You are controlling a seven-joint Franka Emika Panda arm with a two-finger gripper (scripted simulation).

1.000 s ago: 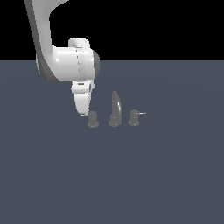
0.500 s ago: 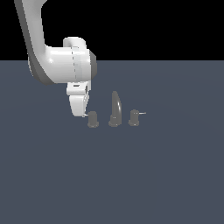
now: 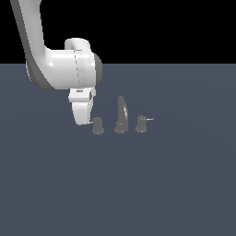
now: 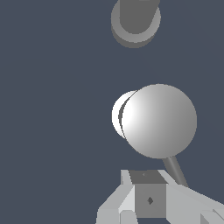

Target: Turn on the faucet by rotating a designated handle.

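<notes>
1. Approach step: the white gripper (image 3: 83, 120) hung just beside the squat dark grey cylindrical handle (image 3: 97, 125), leftmost piece of the small dark grey faucet (image 3: 120, 115) on the slate desk (image 3: 138, 184).
2. Whether its jaws were spread could not be told.
3. Next, judging by position, it needed to push the thin pale lever around.

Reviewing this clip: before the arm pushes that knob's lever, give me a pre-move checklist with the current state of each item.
1. Gripper is beside the handle, on the exterior view's left of it: ok.
2. Fingertips are down at knob height, where the lever sits: ok.
3. Contact with the lever: cannot tell; the gripper hides it in the exterior view.
4. Jaw state: cannot tell; neither view shows the gap between the fingers.
5. Gripper is clear of the spout and the twin knob: ok; both stand apart on the exterior view's right.
6. Faucet pieces upright on the table: ok.
</notes>
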